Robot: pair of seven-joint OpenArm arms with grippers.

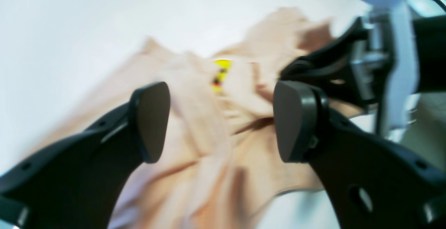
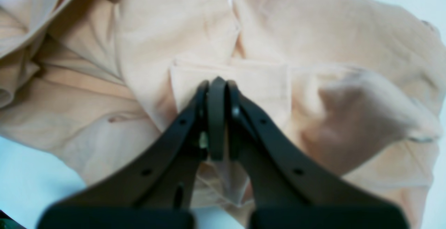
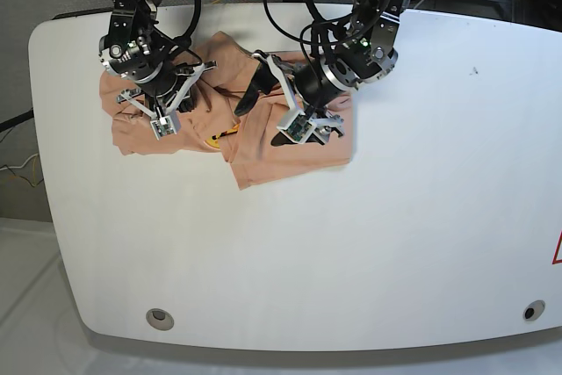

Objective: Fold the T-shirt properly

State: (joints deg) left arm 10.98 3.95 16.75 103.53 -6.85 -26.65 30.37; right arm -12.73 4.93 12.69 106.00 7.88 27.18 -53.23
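While the T-shirt lies crumpled at the far left of the table, we see our right gripper shut and empty above the shirt. Our left gripper hangs above the shirt with jaws spread, holding nothing, near the yellow mark by the neck.

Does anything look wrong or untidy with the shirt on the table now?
Yes. The T-shirt lies bunched and creased at the table's far edge, not flat. The right gripper is shut and empty above the shirt; the left gripper is open above it.
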